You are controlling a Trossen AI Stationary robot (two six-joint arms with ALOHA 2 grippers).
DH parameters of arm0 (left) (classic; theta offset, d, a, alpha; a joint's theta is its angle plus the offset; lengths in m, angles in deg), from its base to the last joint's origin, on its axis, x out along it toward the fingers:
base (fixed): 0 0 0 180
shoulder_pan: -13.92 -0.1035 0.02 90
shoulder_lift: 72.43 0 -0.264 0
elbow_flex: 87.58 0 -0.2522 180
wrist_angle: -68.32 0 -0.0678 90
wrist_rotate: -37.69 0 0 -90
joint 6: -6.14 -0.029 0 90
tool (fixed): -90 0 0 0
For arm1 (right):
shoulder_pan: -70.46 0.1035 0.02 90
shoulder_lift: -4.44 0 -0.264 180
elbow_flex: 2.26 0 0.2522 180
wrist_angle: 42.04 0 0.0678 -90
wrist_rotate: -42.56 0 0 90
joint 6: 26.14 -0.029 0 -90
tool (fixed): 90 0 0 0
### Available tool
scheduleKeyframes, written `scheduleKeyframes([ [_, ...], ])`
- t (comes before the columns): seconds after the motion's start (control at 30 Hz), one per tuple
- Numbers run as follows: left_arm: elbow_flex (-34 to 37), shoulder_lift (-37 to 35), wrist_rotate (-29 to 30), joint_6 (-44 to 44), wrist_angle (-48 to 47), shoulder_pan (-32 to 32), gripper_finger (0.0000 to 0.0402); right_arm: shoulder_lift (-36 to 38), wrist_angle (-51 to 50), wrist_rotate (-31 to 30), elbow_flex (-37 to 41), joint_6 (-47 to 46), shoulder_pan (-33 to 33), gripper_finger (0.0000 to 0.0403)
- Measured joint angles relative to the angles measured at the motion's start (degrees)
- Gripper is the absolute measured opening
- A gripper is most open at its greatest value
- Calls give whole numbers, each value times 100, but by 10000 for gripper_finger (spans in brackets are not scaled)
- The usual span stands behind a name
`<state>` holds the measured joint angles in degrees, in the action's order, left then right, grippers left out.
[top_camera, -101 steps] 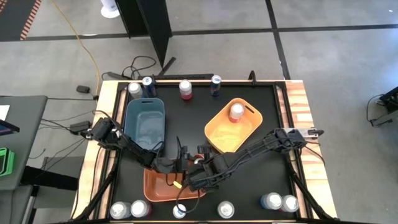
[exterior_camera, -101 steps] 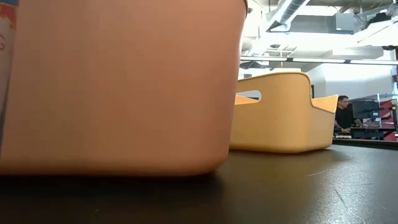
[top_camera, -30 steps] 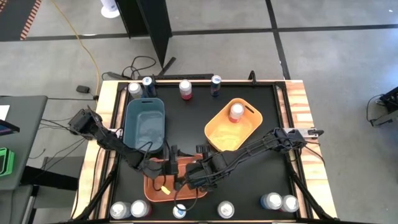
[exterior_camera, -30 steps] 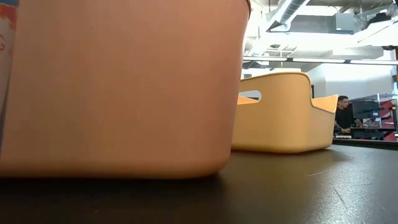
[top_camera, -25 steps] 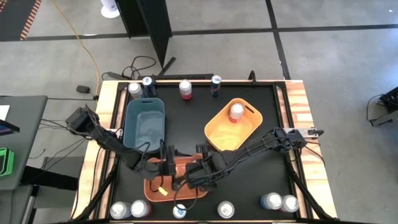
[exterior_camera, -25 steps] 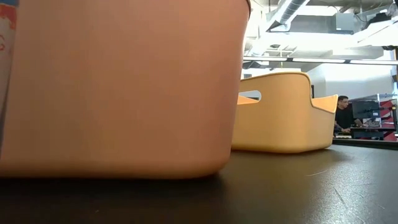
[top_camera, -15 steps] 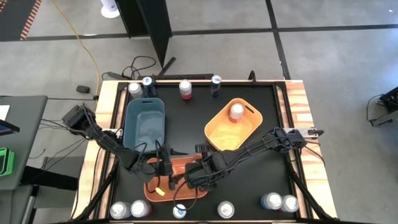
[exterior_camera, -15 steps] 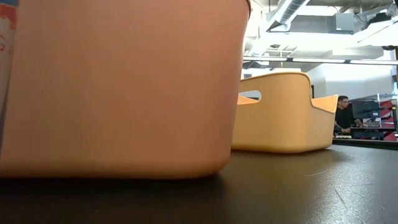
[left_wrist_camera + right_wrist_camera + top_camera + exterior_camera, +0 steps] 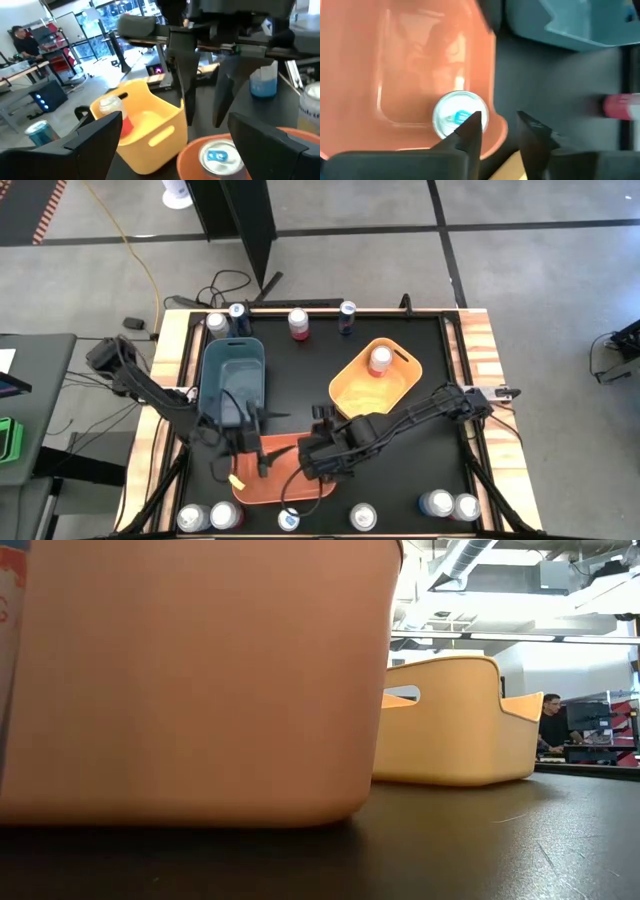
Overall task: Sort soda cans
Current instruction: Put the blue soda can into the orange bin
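Observation:
A soda can (image 9: 459,118) with a silver top and a blue tab stands upright on the floor of the orange bin (image 9: 285,485) near the table's front. My right gripper (image 9: 499,117) hangs open just above it, fingers slanting down; in the left wrist view its fingertips (image 9: 186,117) end above the can (image 9: 217,157). My left gripper (image 9: 258,444) is open and level over the bin's left side, empty. A pink can (image 9: 380,360) stands in the yellow bin (image 9: 400,385).
The blue bin (image 9: 232,380) sits at the far left. Several cans stand along the far edge (image 9: 298,323) and several along the near edge (image 9: 362,517). In the low view the orange bin's wall (image 9: 200,680) fills the front; a person (image 9: 552,725) sits in the room behind.
My left gripper has drawn back from over the orange bin toward the table's left edge and risen, still open. My right gripper has lifted a little and shifted toward the far edge, off the can standing in the orange bin.

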<state>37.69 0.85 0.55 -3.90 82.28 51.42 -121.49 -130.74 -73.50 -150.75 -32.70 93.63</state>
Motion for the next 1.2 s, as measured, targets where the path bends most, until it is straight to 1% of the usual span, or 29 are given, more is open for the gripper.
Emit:
scheduleKeyframes([
  [0.17, -2, -547, 44, 88, -482, 0, 359, 317, 5, -306, 0, 94, -154, 192],
  [0.23, -2, -679, 226, 245, -733, -2, 359, 418, -2, -319, 0, 109, -262, 203],
  [0.33, -2, -784, 588, 503, -1178, -4, 359, 540, 34, -319, 0, 211, -462, 212],
  [0.5, -2, -935, 671, 603, -1372, -11, 359, 567, 129, -272, -2, 607, -965, 215],
  [0.67, 0, -1165, 672, 463, -1385, -119, 359, 641, 131, -211, -2, 707, -1868, 215],
  [0.8, -2, -1428, 672, 251, -1449, -254, 359, 691, 106, 108, -2, 633, -2755, 215],
  [0.93, -2, -1800, 672, 226, -1656, -395, 359, 689, -116, 484, 0, 411, -3605, 221],
  [1.1, -2, -2208, 667, 462, -2314, -484, 359, 674, -241, 601, 0, 341, -4497, 259],
  [1.2, -2, -2315, 659, 784, -2810, -487, 359, 674, -285, 985, 0, 280, -4983, 290],
])
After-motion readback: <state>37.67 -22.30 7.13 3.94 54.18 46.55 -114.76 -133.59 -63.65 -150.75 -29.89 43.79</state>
